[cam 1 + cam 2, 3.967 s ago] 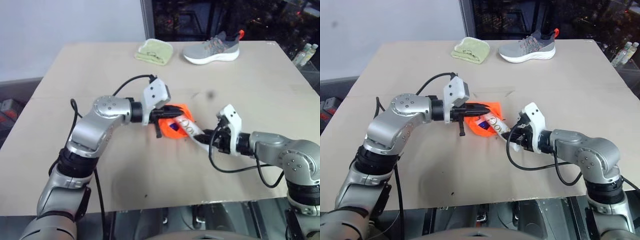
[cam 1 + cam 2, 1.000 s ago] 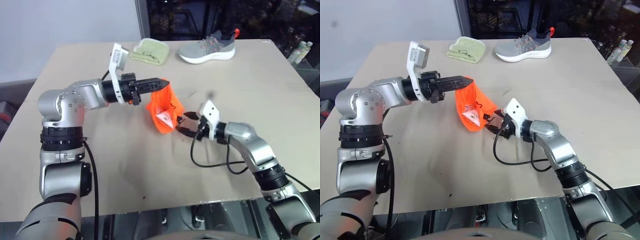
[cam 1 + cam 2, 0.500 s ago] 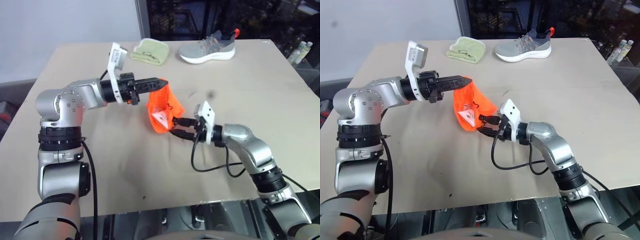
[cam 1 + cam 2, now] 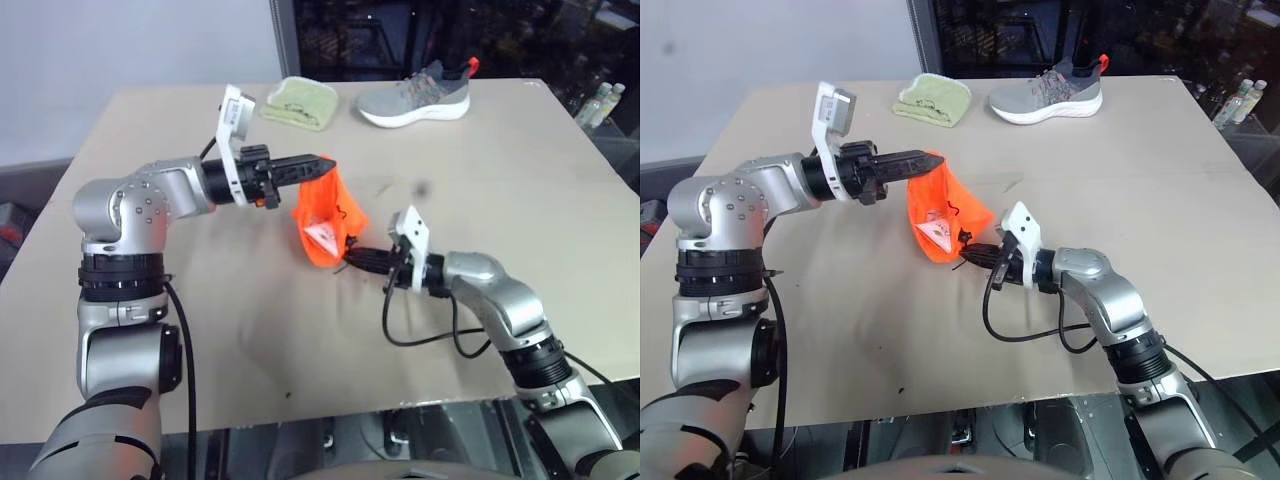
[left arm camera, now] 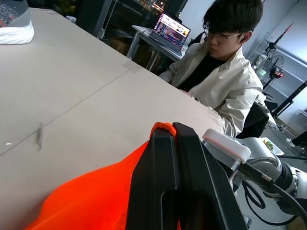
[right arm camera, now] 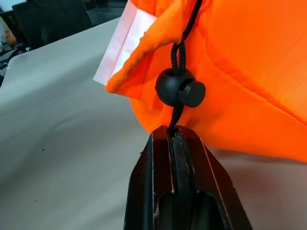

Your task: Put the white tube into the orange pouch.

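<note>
Left tool (image 4: 322, 163): clamped on the top edge of the pouch (image 4: 322, 220), which hangs above the worktop (image 4: 520, 170).
Right tool (image 6: 173, 136): jaws pinched on the dark cord (image 6: 176, 115) just below its toggle (image 6: 180, 88).
Tube: mostly hidden, its white crimped end showing at the pouch's mouth; judging by the pouch's sagging shape, probably inside.
Step in hand: likely drawing the pouch shut.
How to do it well: pull the cord straight away from the pouch while the left grip stays firm; go gently, lest the thin cord slip.
</note>
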